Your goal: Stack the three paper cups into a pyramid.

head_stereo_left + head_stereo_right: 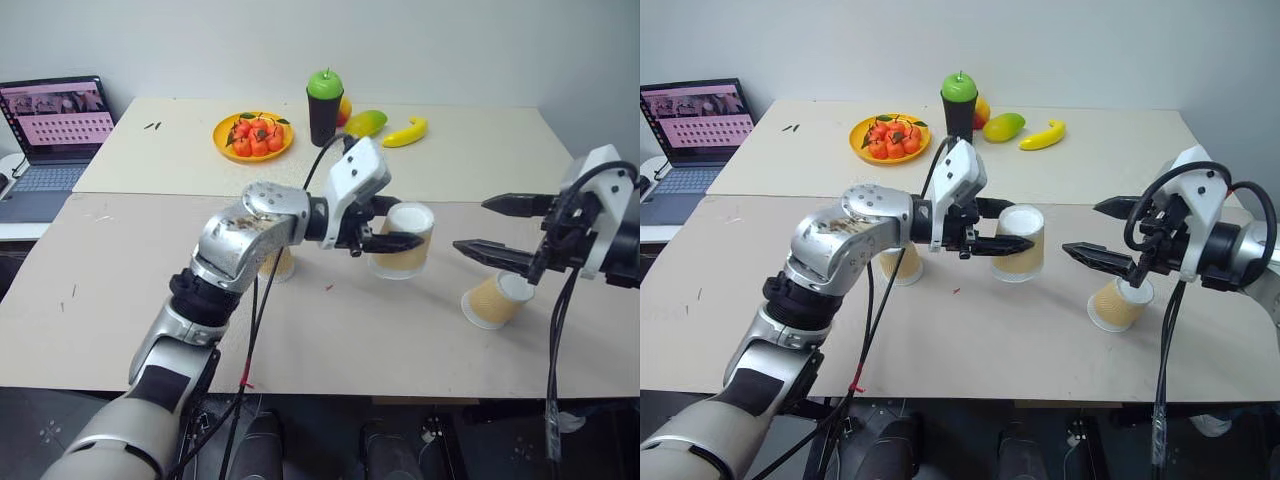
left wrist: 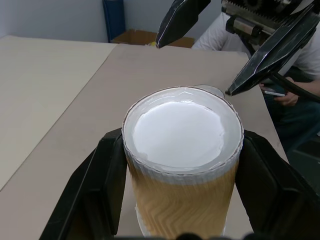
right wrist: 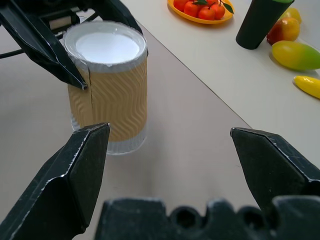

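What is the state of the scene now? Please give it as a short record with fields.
left tool: shut on an upside-down cup, base up
held cup height: well above the table, clear of it
right tool: open, holding nothing
second cup: standing upside down on the table under the right tool
third cup: on the table, behind the left arm
pyramid: not yet built
far table: plate of red fruit, black cup, laptop at the left

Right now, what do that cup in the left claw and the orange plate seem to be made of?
The cup looks like paper: matte tan sleeve with wavy ribs, white base facing up. The orange plate seems smooth plastic, judging by its even glossy colour, though that is not certain.
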Available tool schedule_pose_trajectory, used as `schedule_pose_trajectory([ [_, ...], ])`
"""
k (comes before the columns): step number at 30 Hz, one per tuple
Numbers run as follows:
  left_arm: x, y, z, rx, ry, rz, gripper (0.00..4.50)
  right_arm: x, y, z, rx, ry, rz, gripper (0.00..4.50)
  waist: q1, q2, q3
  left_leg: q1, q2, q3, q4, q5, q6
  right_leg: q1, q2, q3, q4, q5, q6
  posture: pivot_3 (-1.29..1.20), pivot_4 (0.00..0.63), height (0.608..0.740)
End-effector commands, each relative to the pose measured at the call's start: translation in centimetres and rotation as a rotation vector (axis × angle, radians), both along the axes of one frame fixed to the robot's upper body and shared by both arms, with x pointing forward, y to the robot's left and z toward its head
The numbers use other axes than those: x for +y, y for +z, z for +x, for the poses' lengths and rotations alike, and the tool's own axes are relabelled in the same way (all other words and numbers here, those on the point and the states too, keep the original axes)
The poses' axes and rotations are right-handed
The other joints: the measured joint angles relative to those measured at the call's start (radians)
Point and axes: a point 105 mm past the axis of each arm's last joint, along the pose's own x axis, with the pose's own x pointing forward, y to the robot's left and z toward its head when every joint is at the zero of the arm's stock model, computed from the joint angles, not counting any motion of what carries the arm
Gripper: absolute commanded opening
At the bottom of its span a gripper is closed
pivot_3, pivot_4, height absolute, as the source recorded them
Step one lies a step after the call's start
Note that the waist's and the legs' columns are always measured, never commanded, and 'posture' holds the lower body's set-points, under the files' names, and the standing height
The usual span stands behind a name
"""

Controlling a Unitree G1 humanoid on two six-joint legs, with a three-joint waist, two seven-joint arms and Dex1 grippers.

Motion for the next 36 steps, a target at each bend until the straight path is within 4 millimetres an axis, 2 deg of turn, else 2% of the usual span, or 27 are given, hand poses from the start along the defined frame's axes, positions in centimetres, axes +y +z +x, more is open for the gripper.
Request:
schedule_pose_trajectory([
  [1, -0.7, -0.1, -0.4, -0.075, -0.028, -0.004, 2.69, -0.3, 1.7, -0.9, -0.067, -0.019, -0.022, 4.50, 0.000, 0.000, 0.000, 0.000, 0.000, 0.000, 0.000, 0.000, 0.000, 0.000, 0.000, 0.000, 0.000, 0.000, 0.000, 0.00, 0.150, 0.732],
  [11, -2.1, -1.6, -0.6, -0.094, -0.071, -0.011, 2.69, -0.2, 2.6, -2.3, -0.056, -0.019, -0.014, 4.50, 0.001, 0.000, 0.000, 0.000, 0.000, 0.000, 0.000, 0.000, 0.000, 0.000, 0.000, 0.000, 0.000, 0.000, 0.000, 0.00, 0.150, 0.732],
  [15, -2.6, -2.5, -0.5, -0.084, -0.075, -0.009, 2.69, 0.6, 2.0, -3.3, 0.006, 0.034, -0.011, 4.50, 0.001, 0.000, 0.000, 0.000, 0.000, 0.000, 0.000, 0.000, 0.000, 0.000, 0.000, 0.000, 0.000, 0.000, 0.000, 0.00, 0.150, 0.732],
  [21, -3.1, -3.4, -0.6, -0.071, -0.075, -0.011, 2.69, 0.3, 0.5, -4.9, 0.120, 0.058, -0.076, 4.50, 0.002, 0.000, 0.000, 0.000, 0.000, 0.000, 0.000, 0.000, 0.000, 0.000, 0.000, 0.000, 0.000, 0.000, 0.000, 0.00, 0.150, 0.732],
  [36, -3.5, -7.6, -0.7, -0.077, -0.075, 0.051, 2.69, -0.5, 1.1, -5.1, 0.105, 0.018, -0.124, 4.50, 0.002, 0.000, 0.000, 0.000, 0.000, 0.000, 0.001, 0.000, 0.000, 0.001, 0.000, 0.000, 0.000, 0.000, 0.001, 0.00, 0.150, 0.732],
])
